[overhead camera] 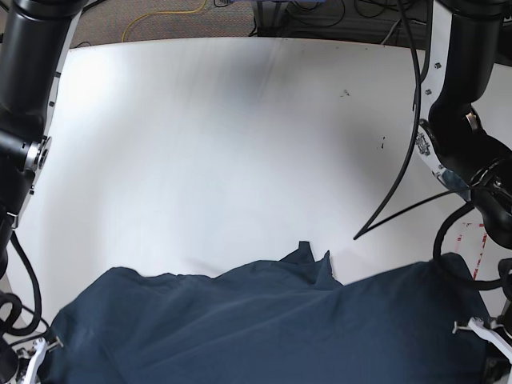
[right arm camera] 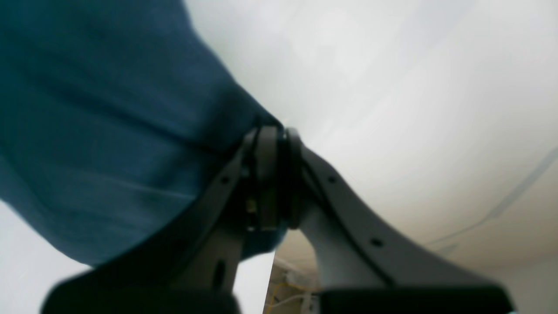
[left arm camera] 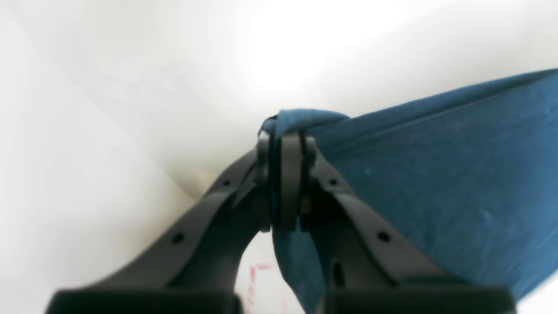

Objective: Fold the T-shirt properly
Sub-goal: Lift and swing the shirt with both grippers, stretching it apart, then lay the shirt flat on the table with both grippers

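Note:
The dark navy-blue T-shirt point(overhead camera: 264, 328) stretches across the near edge of the white table point(overhead camera: 240, 144), lifted at both ends, with a bunched peak in its middle. In the left wrist view my left gripper point(left arm camera: 285, 139) is shut on a bunched edge of the T-shirt point(left arm camera: 436, 174), and the cloth runs off taut to the right. In the right wrist view my right gripper point(right arm camera: 274, 135) is shut on the T-shirt point(right arm camera: 109, 109), which hangs to the left. In the base view the left gripper point(overhead camera: 480, 332) is at the bottom right and the right gripper point(overhead camera: 36, 352) at the bottom left.
Both black arm columns stand at the sides, one point(overhead camera: 28, 96) on the left and one point(overhead camera: 456, 104) on the right. A loose black cable point(overhead camera: 392, 208) arcs over the table's right part. Red markings point(overhead camera: 468, 240) sit at the right edge. Cables lie beyond the far edge.

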`<act>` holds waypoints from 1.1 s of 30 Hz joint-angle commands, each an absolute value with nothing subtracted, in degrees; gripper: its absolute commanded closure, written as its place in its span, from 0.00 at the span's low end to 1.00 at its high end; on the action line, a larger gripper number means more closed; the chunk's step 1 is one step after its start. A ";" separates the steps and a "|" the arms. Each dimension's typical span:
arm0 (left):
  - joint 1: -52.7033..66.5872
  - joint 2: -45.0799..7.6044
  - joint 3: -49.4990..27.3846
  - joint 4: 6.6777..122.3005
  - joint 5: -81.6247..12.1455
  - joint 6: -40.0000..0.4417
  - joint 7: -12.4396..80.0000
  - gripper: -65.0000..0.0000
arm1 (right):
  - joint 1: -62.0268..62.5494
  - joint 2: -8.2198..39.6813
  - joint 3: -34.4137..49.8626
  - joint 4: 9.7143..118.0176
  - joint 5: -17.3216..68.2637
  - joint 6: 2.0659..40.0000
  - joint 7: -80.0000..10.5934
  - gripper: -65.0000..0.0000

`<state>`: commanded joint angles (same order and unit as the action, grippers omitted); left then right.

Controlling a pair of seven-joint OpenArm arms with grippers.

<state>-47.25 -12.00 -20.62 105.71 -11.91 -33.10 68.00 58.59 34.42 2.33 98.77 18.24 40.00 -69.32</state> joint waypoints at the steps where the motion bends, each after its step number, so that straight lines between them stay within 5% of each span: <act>1: -46.37 -12.00 -20.70 105.71 -11.91 -33.19 68.00 1.00 | 57.27 34.42 3.30 99.74 18.24 40.00 -69.32 1.00; 11: -33.98 -12.09 -20.70 105.71 -11.91 -33.36 68.00 1.00 | 36.70 33.80 11.74 108.35 18.24 40.00 -69.58 1.00; 17: -24.75 -12.62 -20.70 105.89 -11.91 -33.36 68.18 1.00 | 23.25 29.41 18.33 113.27 18.15 40.00 -69.67 1.00; 33: -0.04 -21.58 -20.62 109.93 -11.82 -33.45 68.26 1.00 | -5.58 20.79 26.07 115.91 18.07 40.00 -69.23 1.00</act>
<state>-0.04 -21.58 -20.62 109.93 -11.82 -33.45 68.26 -5.58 20.79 26.07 115.91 18.07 40.00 -69.23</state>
